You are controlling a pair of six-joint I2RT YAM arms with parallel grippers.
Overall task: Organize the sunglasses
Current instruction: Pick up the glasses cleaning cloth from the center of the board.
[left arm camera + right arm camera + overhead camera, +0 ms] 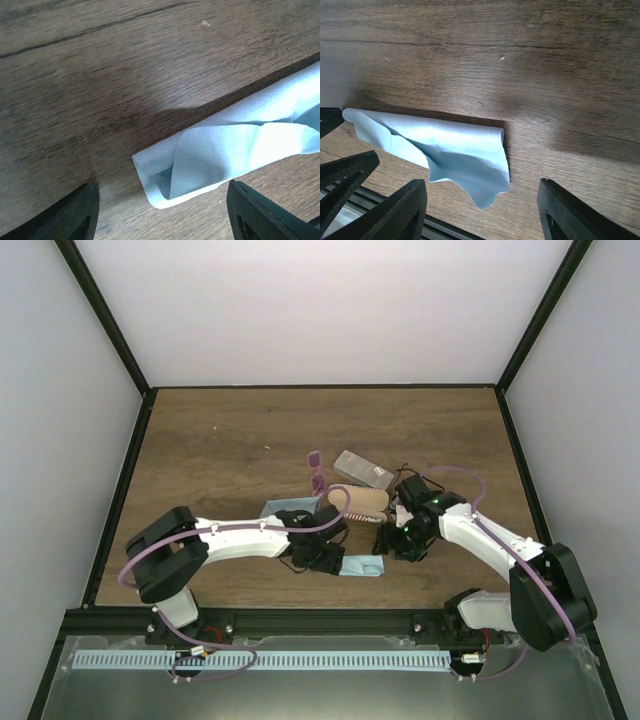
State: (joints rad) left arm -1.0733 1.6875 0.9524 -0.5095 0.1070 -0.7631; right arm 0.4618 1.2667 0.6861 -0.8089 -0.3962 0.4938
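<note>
The sunglasses with purple-pink lenses [317,468] lie at mid-table, beyond both grippers and apart from them. A thin black wire shape [405,471] peeks out behind the right arm; I cannot make out what it is. My left gripper [327,560] [162,217] is open, low over the table, its fingers on either side of the folded end of a light blue cloth [362,566] [225,147]. My right gripper [392,541] [480,212] is open at the cloth's [445,145] other end. Neither wrist view shows any sunglasses.
A pink-striped oval case [358,502] lies just beyond the grippers, a clear grey case [363,469] behind it. A second blue cloth [285,508] sits under the left forearm. The left gripper's fingers [342,172] show in the right wrist view, close by. The table's near edge rail [420,225] is close.
</note>
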